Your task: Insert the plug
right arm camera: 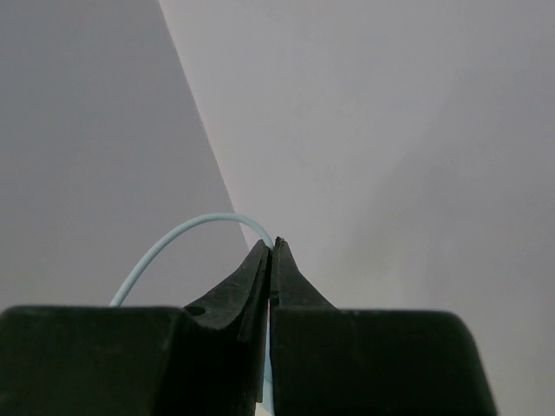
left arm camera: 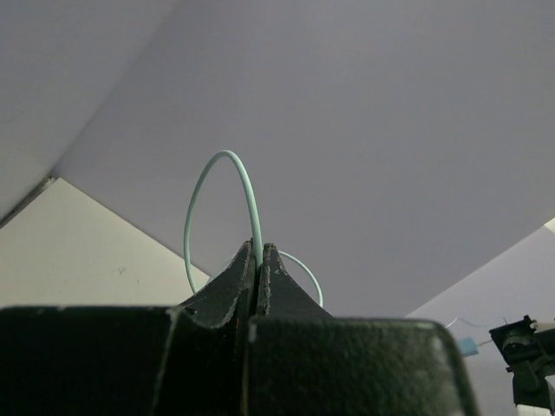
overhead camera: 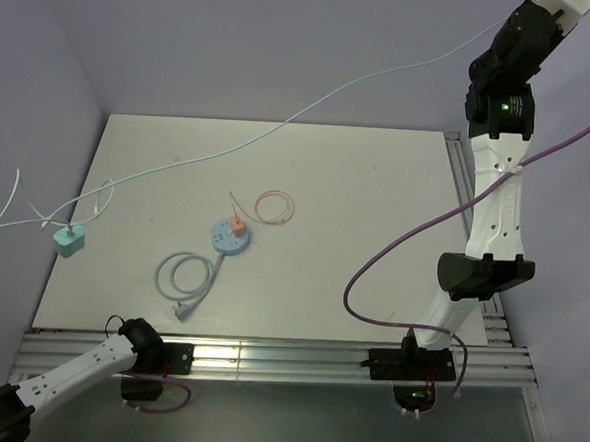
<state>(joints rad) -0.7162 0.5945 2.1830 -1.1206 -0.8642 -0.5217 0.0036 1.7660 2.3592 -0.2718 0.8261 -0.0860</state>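
A long pale blue cable (overhead camera: pixel 281 126) hangs above the table from the left edge up to the top right. My right gripper (right arm camera: pixel 275 243) is shut on this cable (right arm camera: pixel 173 238), held high near the back wall. My left gripper (left arm camera: pixel 258 248) is shut on a pale green-blue cable loop (left arm camera: pixel 198 191). My left gripper's fingers don't show in the top view. A round blue socket hub (overhead camera: pixel 228 238) lies mid-table with an orange plug (overhead camera: pixel 235 222) on it. A coiled pale blue lead (overhead camera: pixel 187 275) ends in a plug (overhead camera: pixel 181 312) near the front.
A teal adapter block (overhead camera: pixel 69 240) hangs above the table's left edge with thin wires rising from it. A thin orange wire loop (overhead camera: pixel 273 208) lies behind the hub. A purple cable (overhead camera: pixel 414 238) hangs by the right arm (overhead camera: pixel 497 193). Grey walls enclose the table.
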